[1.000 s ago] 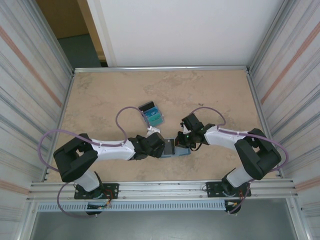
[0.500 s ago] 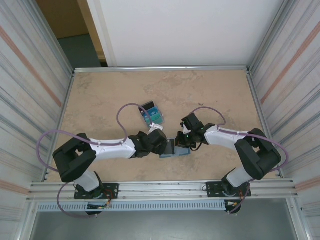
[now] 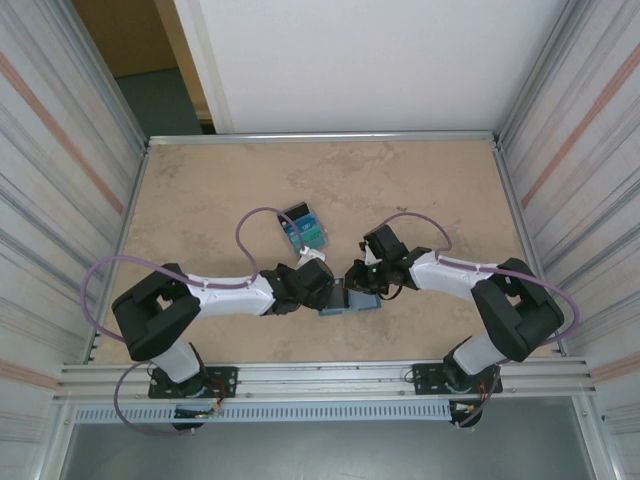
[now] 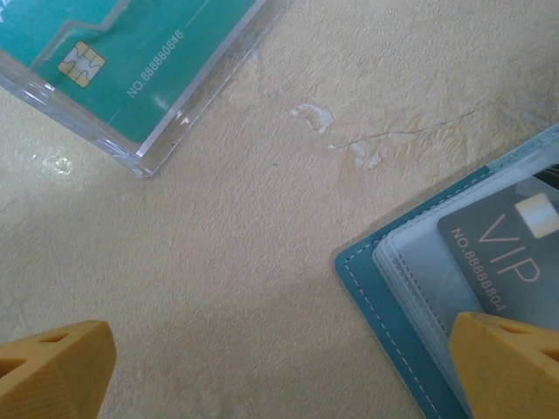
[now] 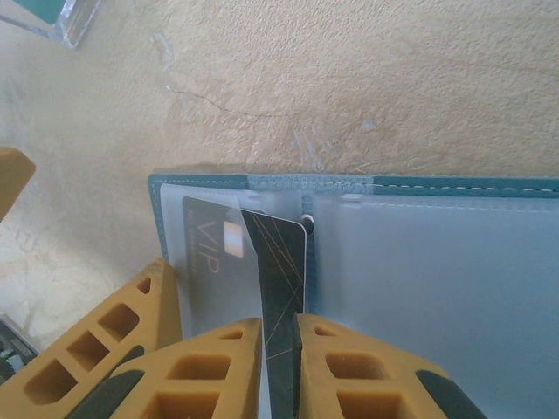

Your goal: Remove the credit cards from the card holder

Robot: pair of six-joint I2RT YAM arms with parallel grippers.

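Lying open, card holder [image 5: 454,185] noted with VIP card [image 5: 205,249] pocketed, right gripper [image 5: 279,323] part open over it, left gripper [image 4: 279,362] spread wide, teal card [image 4: 131,61] in clear case [image 4: 162,147].

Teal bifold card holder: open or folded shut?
Open. The teal bifold card holder lies spread flat, clear pockets up, black VIP card in one.

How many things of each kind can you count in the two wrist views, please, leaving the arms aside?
Black card: 1 (VIP card partly out of its sleeve)
Teal chip card: 1
Card holder: 1
Clear case: 1
Total: 4
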